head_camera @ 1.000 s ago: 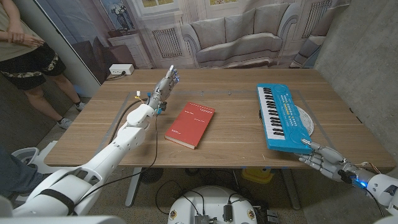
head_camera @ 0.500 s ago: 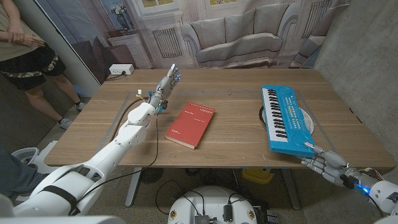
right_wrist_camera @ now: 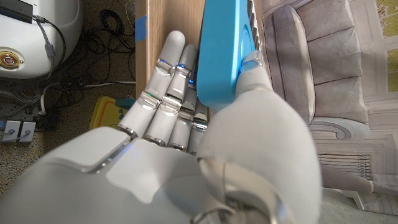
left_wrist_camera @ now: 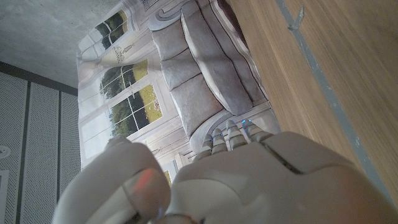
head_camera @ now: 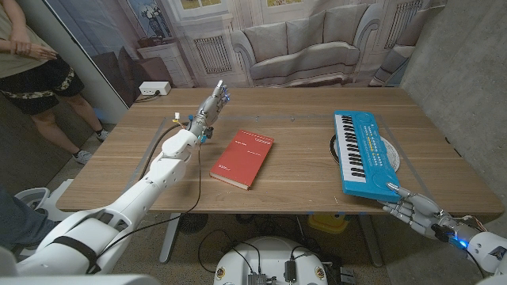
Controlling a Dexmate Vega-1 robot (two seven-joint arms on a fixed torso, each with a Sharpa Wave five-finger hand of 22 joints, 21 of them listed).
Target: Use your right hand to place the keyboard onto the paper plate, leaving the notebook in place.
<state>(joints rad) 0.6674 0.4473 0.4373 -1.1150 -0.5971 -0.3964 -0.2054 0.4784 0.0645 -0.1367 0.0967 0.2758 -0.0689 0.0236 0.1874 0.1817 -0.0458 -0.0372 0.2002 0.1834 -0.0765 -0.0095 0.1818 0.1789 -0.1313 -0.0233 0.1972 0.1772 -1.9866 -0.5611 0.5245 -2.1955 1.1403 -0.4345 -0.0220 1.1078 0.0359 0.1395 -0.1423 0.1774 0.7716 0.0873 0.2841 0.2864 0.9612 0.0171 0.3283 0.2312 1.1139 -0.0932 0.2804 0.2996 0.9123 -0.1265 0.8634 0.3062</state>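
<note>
Keyboard [head_camera: 364,153] first: the blue keyboard is lying lengthwise on the right side of the table, its middle covering most of the paper plate [head_camera: 391,153], whose white rim is peeking out along the keyboard's right edge. Its near end is sitting just inside the table's front edge, and that is where I am gripping it. My right hand [head_camera: 413,209] is sitting just off the table's near right corner, with the thumb on top of the keyboard's near corner and the other fingers underneath; in the right wrist view the fingers [right_wrist_camera: 163,99] are lying along the underside of the blue case [right_wrist_camera: 222,50] and the thumb is pressing its top face.

Left of the keyboard, a broad strip of bare wood is separating it from the red notebook [head_camera: 242,158], which is lying slightly turned near the table's middle, well inside the front edge. More bare wood is opening between the notebook and my left arm.

Farther back on the left, my left hand [head_camera: 213,104] is pointing forward over the table [head_camera: 293,182] with fingers straight and close together, holding nothing. Beyond the keyboard's far end, bare table is running to the back edge. A person [head_camera: 36,71] is standing past the table's far left corner.
</note>
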